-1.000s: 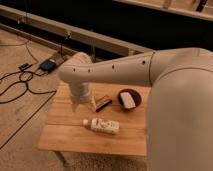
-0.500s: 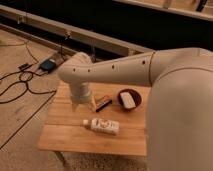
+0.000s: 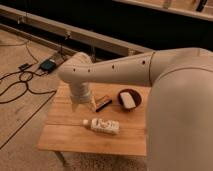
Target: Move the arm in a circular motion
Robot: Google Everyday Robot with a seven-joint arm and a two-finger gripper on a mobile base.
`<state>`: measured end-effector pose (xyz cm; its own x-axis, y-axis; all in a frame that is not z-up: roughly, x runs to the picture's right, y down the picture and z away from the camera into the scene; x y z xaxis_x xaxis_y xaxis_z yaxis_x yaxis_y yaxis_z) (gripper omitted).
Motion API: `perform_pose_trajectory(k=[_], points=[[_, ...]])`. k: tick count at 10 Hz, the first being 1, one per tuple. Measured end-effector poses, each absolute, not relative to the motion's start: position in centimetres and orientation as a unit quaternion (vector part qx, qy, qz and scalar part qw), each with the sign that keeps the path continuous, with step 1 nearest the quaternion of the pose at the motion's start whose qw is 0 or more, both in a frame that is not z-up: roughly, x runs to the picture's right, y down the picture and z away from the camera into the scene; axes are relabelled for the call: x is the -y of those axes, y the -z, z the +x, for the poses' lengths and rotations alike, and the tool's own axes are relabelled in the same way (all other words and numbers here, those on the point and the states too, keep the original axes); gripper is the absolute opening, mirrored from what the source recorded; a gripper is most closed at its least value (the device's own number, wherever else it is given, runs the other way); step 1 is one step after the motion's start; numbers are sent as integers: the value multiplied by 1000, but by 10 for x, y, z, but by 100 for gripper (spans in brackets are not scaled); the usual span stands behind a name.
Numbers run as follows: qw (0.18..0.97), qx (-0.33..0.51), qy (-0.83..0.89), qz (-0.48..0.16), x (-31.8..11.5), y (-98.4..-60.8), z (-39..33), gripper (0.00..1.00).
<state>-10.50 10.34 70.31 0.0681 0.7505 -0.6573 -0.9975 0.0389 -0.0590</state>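
My arm [image 3: 125, 70]: comes in from 3 o'clock and bends down over the desk [image 3: 65, 137].
My tool [image 3: 82, 105]: well above the desk; spread or pressed together, I cannot tell.
Bottle [image 3: 102, 125]: at 5 o'clock from my tool.

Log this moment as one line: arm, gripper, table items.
arm: extended over wooden table | gripper: pointing down above table, beside small bar | also on table: white bottle lying flat, dark bowl

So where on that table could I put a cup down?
On the wooden table, the left end, left of the gripper and white bottle, is bare; so is the front strip below the bottle. The back middle is crowded: the gripper hangs from the arm there, beside a small bar and dark bowl.
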Motion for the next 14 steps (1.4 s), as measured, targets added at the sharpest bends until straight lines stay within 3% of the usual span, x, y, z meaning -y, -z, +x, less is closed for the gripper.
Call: perform_pose_trajectory(k=[14], points=[[682,-234,-641,-264,-103,-703,-105,65]])
